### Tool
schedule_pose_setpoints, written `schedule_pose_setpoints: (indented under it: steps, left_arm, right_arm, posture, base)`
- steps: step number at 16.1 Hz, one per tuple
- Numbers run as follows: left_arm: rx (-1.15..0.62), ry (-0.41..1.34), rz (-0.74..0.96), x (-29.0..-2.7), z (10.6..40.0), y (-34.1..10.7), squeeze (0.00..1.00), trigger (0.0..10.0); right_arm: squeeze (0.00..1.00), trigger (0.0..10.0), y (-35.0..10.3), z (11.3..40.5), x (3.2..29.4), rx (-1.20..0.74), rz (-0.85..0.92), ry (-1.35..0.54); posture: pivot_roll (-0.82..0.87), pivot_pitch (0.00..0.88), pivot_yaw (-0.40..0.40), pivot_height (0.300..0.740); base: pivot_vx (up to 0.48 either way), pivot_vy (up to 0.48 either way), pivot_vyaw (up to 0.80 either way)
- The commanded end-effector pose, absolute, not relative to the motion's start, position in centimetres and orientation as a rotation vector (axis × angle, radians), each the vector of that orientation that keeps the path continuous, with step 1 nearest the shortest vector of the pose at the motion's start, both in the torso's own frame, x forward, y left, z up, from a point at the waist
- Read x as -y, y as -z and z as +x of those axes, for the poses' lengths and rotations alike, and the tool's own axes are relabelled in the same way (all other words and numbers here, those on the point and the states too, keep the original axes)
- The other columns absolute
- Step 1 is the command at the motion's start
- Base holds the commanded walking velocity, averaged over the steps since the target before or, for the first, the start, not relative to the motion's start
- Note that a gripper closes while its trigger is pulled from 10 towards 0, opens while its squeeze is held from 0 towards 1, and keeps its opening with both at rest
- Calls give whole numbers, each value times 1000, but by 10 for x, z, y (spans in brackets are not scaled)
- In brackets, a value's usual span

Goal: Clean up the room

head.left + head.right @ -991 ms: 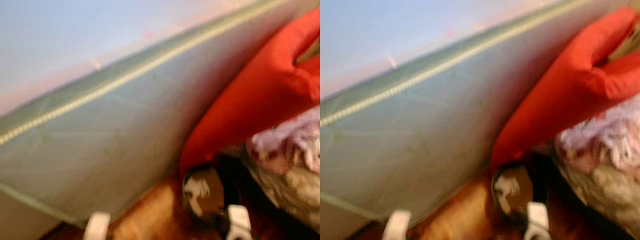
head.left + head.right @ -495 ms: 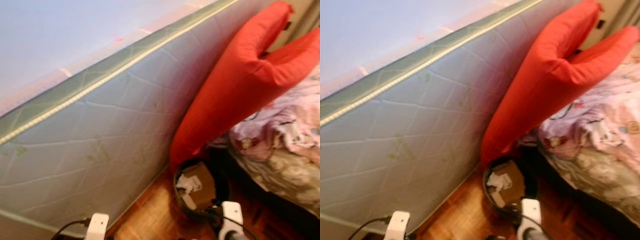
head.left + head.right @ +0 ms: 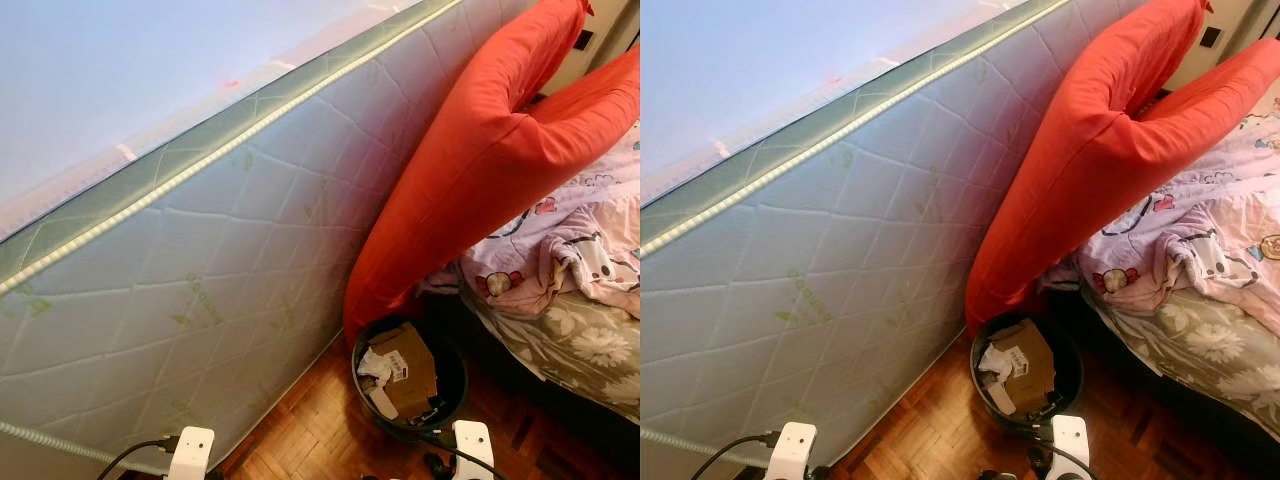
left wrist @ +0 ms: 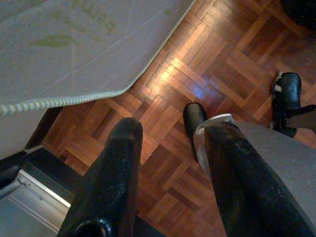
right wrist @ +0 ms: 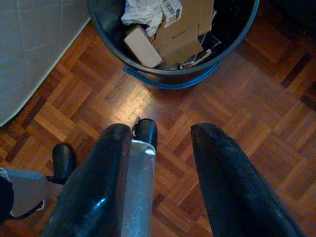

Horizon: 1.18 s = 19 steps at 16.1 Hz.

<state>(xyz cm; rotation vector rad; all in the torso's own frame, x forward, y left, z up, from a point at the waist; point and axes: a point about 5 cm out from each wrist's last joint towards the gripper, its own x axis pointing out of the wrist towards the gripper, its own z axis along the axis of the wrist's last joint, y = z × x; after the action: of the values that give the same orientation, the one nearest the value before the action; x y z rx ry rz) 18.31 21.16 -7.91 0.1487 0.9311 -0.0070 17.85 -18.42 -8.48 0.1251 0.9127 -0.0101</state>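
Note:
A black bin [image 3: 412,378] holding cardboard and crumpled paper stands on the parquet floor, between an upright mattress [image 3: 230,270] and a bed [image 3: 570,330]. A large red U-shaped pillow [image 3: 480,170] leans against the mattress, just above the bin. My right gripper [image 5: 160,133] hangs open and empty over the floor, a short way from the bin [image 5: 173,39]. My left gripper [image 4: 173,133] is open too, with nothing in it, above the parquet by the mattress corner [image 4: 74,54].
A rumpled pink patterned blanket [image 3: 580,250] spills over the bed's edge at the right. White wrist parts [image 3: 192,452] show at the bottom edge. My black feet [image 4: 193,118] stand on the parquet. A dark ledge [image 4: 29,163] lies under the mattress corner.
The head camera has swung and steadied: the blurred picture is now sharp, with more of the bed and pillow in view. Nothing in the room has moved.

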Motion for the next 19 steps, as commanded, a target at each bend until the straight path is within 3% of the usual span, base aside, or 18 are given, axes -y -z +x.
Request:
schedule_pose_setpoints:
  steps: [1,14,19]
  left_arm:
    - [-972,-11,146,-212,170,85,0,10000]
    - [-964,-33,139,-214,171,84,0,10000]
    - [-958,-39,134,-213,173,84,0,10000]
  right_arm:
    - [0,10000,86,175,185,-933,107,4]
    - [0,10000,87,176,182,-957,91,8]
    - [0,10000,86,178,183,-952,95,14]
  posture:
    - [127,120,-9,740]
    - [122,118,-14,740]
    - [126,129,-17,740]
  base:
    - [0,-274,0]
    - [0,-266,-116]
    - [0,-251,-611]
